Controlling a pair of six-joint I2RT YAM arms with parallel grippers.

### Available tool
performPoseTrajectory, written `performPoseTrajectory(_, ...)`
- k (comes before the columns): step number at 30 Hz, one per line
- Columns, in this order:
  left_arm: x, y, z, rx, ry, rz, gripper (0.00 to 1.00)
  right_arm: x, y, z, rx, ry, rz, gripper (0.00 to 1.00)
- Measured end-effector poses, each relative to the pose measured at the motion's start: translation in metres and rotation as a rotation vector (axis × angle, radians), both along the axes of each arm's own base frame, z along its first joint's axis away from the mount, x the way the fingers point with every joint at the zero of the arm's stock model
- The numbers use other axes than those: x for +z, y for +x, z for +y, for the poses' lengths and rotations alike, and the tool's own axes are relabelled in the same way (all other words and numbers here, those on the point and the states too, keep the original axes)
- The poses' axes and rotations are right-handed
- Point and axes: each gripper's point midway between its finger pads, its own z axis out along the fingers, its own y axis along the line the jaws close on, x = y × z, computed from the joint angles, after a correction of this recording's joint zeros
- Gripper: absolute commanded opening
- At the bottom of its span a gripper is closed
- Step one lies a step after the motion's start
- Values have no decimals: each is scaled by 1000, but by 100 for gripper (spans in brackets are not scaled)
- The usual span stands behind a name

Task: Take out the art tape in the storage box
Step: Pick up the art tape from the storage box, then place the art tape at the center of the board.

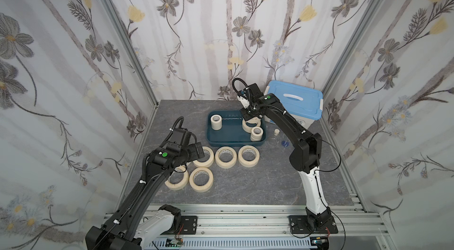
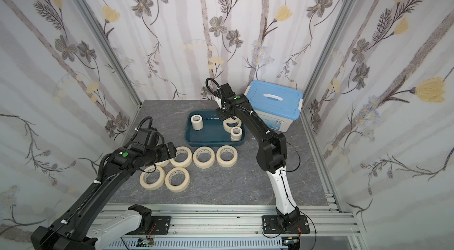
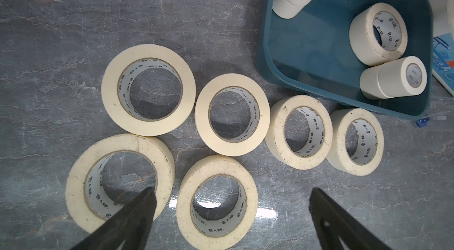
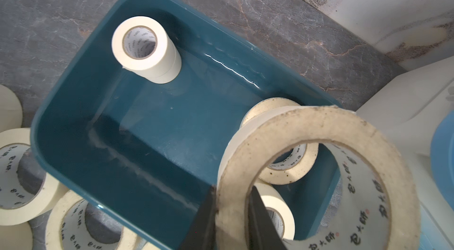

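The dark teal storage box (image 1: 233,135) (image 2: 211,135) sits mid-table. My right gripper (image 4: 233,192) (image 1: 251,118) is shut on the wall of a large cream art tape roll (image 4: 319,123), one finger inside its hole and one outside, over the box's right end. Below it in the box lie another large roll (image 4: 267,105) and a stack of small rolls (image 4: 277,202). A second small stack (image 4: 145,47) (image 1: 216,122) stands at the far left corner. My left gripper (image 3: 232,194) (image 1: 200,153) hangs open above several large rolls (image 3: 204,113) (image 1: 248,164) lying flat on the table.
A white tub with a light-blue handled lid (image 1: 294,101) (image 2: 275,98) stands at the back right, close behind my right arm. A tiny white cap-like piece (image 1: 276,132) and a small blue item (image 1: 285,143) lie right of the box. Patterned walls enclose three sides.
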Motion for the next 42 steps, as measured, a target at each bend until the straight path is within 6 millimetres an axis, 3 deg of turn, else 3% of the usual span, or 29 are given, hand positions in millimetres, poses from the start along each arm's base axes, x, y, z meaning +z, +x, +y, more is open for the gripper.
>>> performPoseTrajectory(5, 1, 0, 0, 1, 0, -4, 100, 12, -26, 10, 39, 1, 4, 22)
performPoseTrajectory(14, -1, 1, 1, 5, 1, -9, 100, 13, -96, 33, 147, -3, 62, 21)
performPoseTrajectory(23, -10, 5, 3, 33, -43, 3, 100, -1, -152, 29, 176, -14, 125, 21)
performPoseTrajectory(31, -24, 10, 18, 119, -128, 47, 100, -9, -194, 31, 191, 7, 131, 21)
performPoseTrajectory(42, -27, 14, 37, 199, -254, 68, 100, -39, -262, 62, 291, -15, 168, 21)
